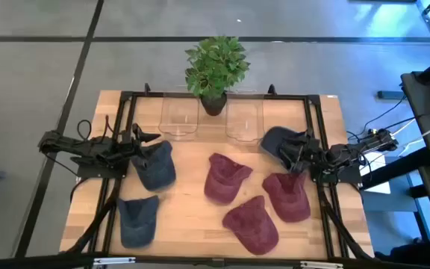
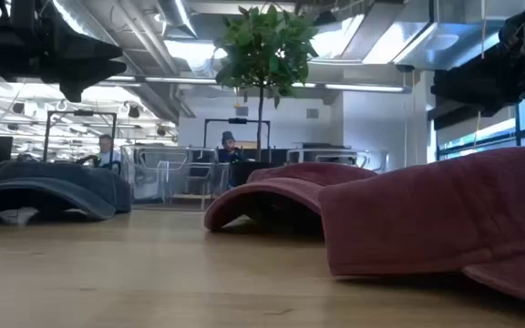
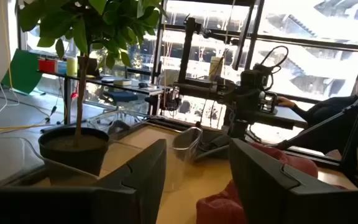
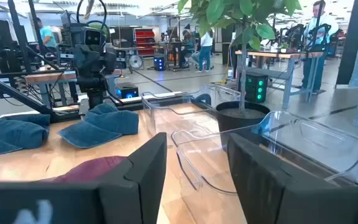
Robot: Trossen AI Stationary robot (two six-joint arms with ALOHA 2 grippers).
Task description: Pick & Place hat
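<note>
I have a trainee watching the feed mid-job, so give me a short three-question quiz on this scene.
1. How many red hats lie on the table, and how many blue?
2. True or false: the clear bins by the plant already hold hats.
3. Which blue hat lies nearest the right gripper: A, the one at the front left corner; B, the one by the right bin?

Key: 1. three red, three blue. 2. false, both look empty. 3. B.
</note>
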